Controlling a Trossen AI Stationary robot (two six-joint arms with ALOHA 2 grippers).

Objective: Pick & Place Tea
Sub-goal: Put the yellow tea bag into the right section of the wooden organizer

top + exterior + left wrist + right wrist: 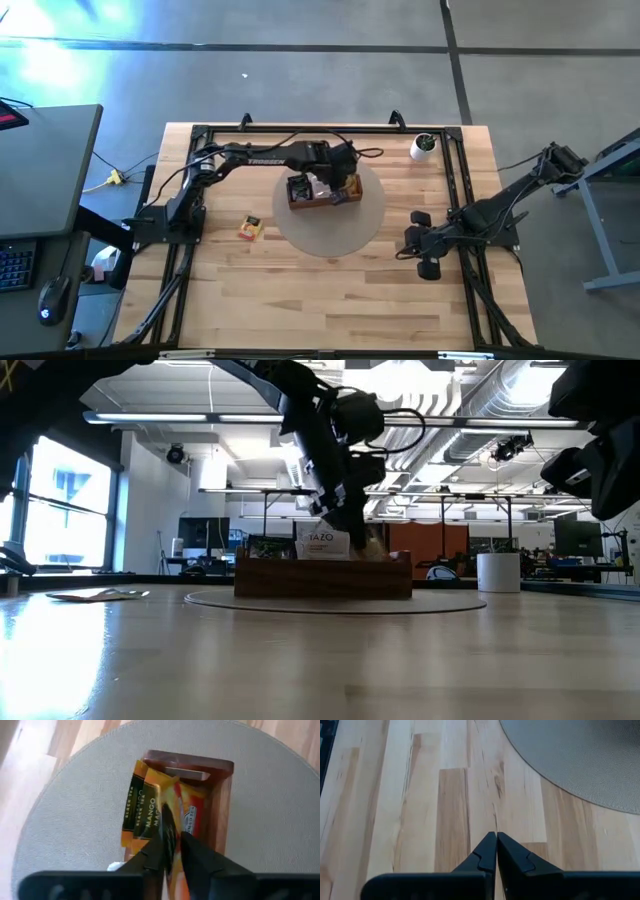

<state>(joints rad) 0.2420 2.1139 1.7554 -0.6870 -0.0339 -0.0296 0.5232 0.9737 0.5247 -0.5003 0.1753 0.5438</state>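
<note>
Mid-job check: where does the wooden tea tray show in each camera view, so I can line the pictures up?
High view: wooden tray at centre, on the round grey mat, under the left tool.
Low view: tray at centre, on the mat's edge line.
Left wrist view: tray beyond the tool's fingers, sachets inside.
Right wrist view: tray not in it; only the table and the mat's edge.
Shared landmark: the mat.

Strong blue-white glare washes the floor [60, 50] past the table's far left corner in the high view. Low view is backlit: ceiling lights [420, 380] and a window [60, 510] blow out, the arm [330, 450] goes nearly silhouette, and the near table [320, 670] is soft with sheen. Wrist views are evenly lit.
</note>
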